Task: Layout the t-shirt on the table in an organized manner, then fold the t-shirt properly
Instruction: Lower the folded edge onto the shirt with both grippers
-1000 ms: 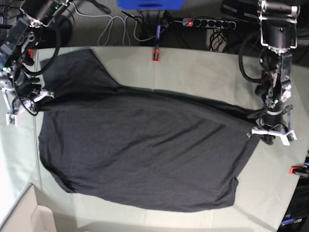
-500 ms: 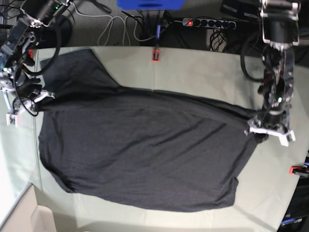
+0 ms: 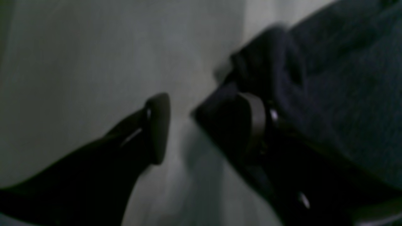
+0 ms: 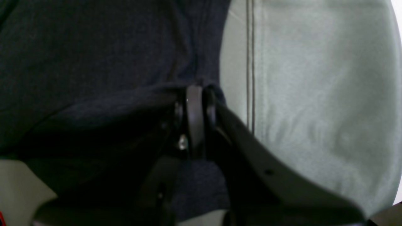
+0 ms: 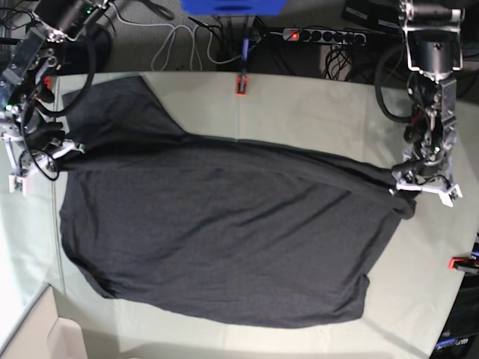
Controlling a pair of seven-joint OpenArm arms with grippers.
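Table [image 5: 314, 112]: one t-shirt [image 5: 224, 232] spread flat, two red clamps [image 5: 242, 84].

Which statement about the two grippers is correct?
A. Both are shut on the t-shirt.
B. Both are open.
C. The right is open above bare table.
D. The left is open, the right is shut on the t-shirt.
D: the left gripper shows a clear gap between its fingers beside the t-shirt, while the right gripper pinches the cloth's edge.
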